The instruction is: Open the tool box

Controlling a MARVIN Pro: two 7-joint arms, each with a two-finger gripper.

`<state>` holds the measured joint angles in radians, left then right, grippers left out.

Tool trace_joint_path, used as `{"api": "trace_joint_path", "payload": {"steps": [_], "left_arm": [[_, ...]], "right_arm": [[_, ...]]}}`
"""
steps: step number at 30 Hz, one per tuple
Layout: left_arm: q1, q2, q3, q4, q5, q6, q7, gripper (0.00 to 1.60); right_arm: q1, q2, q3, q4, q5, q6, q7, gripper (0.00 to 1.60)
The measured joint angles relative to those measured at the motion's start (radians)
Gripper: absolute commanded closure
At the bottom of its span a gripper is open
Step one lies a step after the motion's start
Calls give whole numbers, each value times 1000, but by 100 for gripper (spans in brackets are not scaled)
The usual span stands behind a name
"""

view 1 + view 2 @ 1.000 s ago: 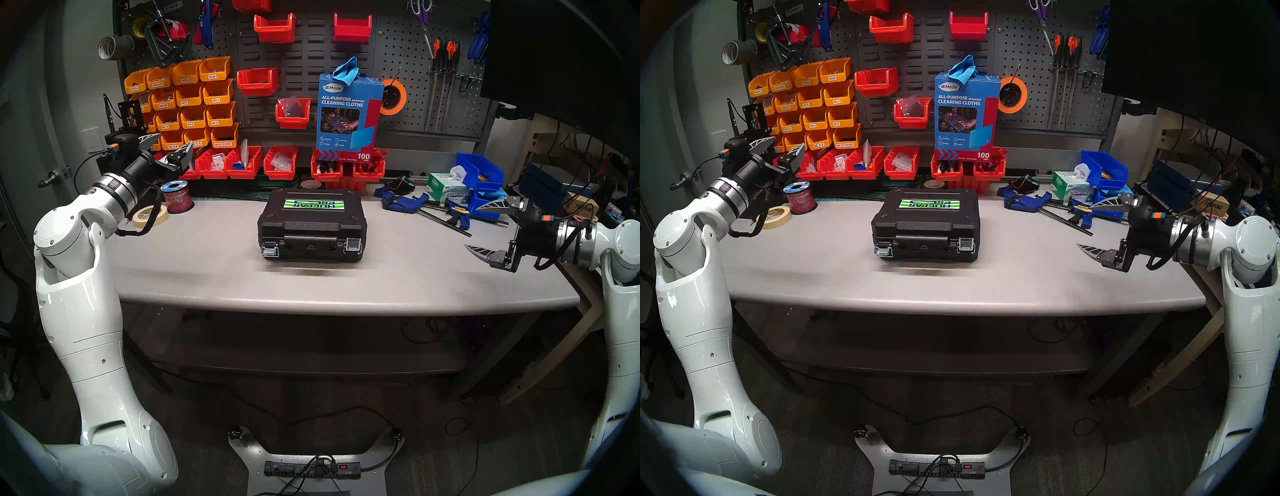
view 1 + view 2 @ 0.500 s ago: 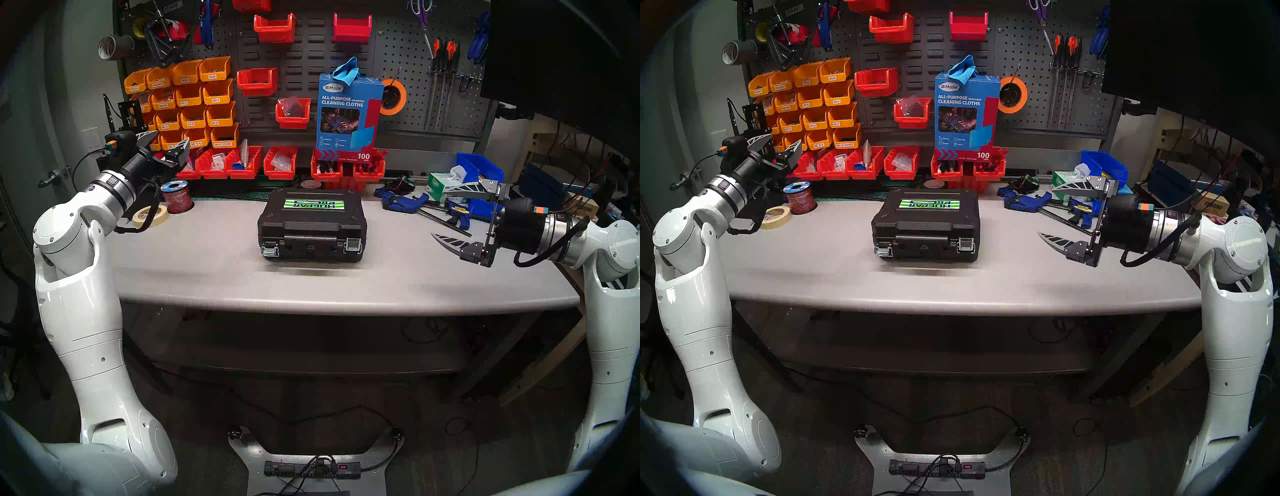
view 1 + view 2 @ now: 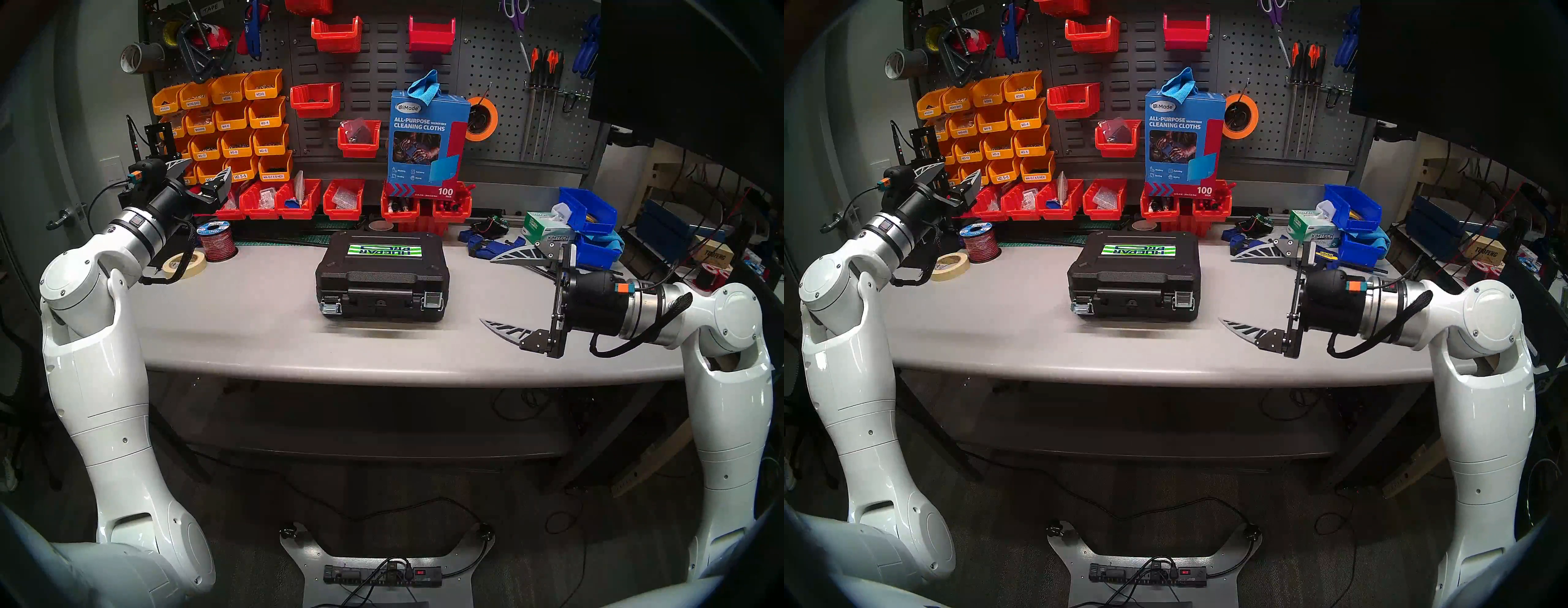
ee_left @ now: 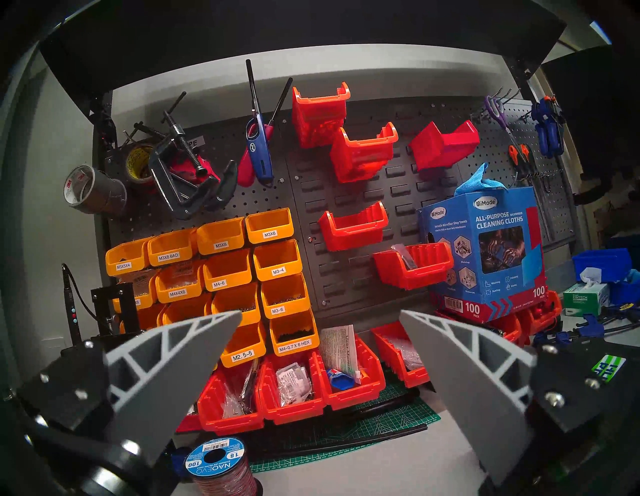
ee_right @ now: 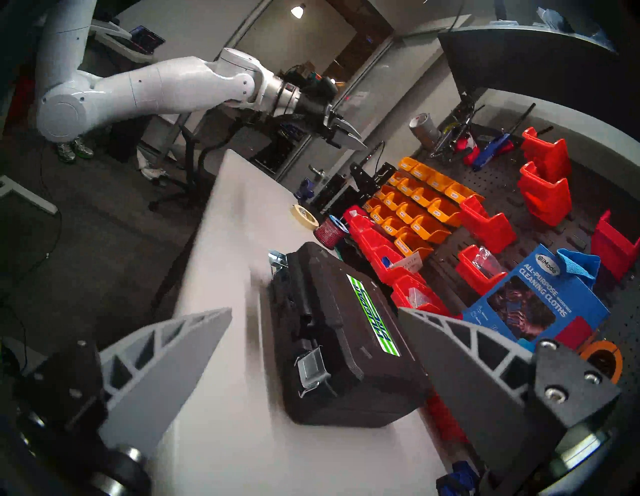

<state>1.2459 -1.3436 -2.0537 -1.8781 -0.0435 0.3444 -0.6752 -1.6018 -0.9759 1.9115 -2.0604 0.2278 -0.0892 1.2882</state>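
We note even, moderately bright indoor light across the desk point(image 3: 254, 331); a ceiling lamp point(image 5: 298, 10) glares in the right wrist view. The tool box point(image 3: 382, 276) casts only a thin soft shadow at its near edge. The floor below the desk is dim. All four views bend strongly at the edges, with a dark rim. In the right wrist view the tool box is fairly sharp; the left wrist view is sharp. Silver latches point(image 3: 432, 300) show small highlights.
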Motion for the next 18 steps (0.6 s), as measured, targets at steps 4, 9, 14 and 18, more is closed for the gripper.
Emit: {"api": "trace_joint_path", "payload": {"steps": [4,9,14,18], "left_arm": [[0,2,1,0,-2,0,2,0],[0,4,3,0,-5,-1,4,0],[0,6,4,0,-7,-1,7,0],[0,8,6,0,-9,-1,9,0]], "right_arm": [[-28,-10,-14,-1,-58,-34,-11,0],[-49,-29,-41,7,-125,-73,-36,0],[-46,-48,-89,10,-187,-98,-69,0],[-27,-66,-139,12,-236,-104,-99,0]]}}
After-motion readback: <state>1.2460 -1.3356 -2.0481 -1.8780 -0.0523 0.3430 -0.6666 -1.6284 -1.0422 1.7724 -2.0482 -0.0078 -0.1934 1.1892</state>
